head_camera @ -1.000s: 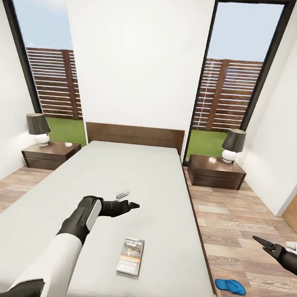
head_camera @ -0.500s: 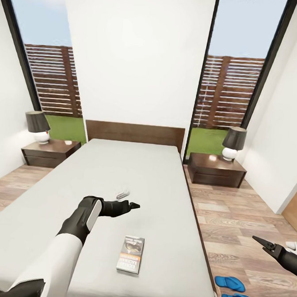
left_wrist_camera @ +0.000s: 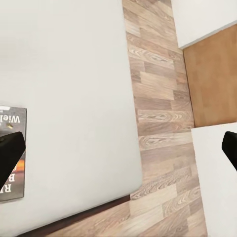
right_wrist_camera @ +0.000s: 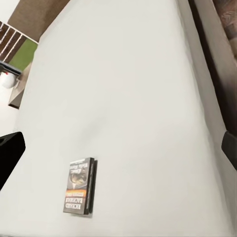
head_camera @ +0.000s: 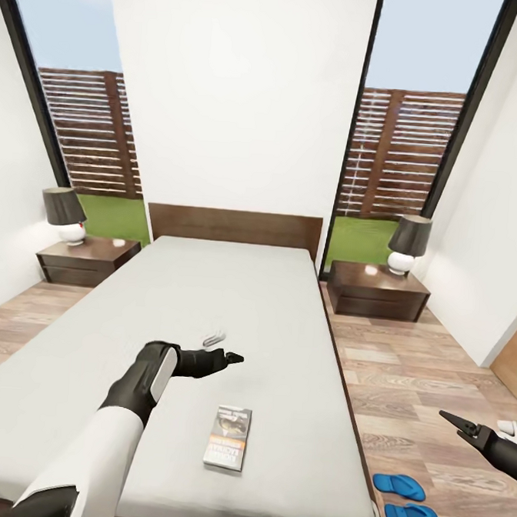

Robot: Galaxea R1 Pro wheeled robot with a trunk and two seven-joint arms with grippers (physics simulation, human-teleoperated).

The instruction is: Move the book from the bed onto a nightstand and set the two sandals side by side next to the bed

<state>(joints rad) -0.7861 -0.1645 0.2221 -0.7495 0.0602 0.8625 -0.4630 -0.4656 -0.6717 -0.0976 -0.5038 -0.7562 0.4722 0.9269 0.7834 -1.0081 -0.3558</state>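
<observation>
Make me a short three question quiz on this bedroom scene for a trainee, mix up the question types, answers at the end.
1. True or false: the book lies flat on the bed.
2. Multiple choice: the two sandals are A) on the bed, B) on the floor beside the bed's foot corner on the robot's right, C) on a nightstand.
3. Fill in: on each nightstand stands a ____.

Key: 1 true; 2 B; 3 lamp. The left gripper hovers above the mattress beyond the book, with its jaws apart in the left wrist view.
</observation>
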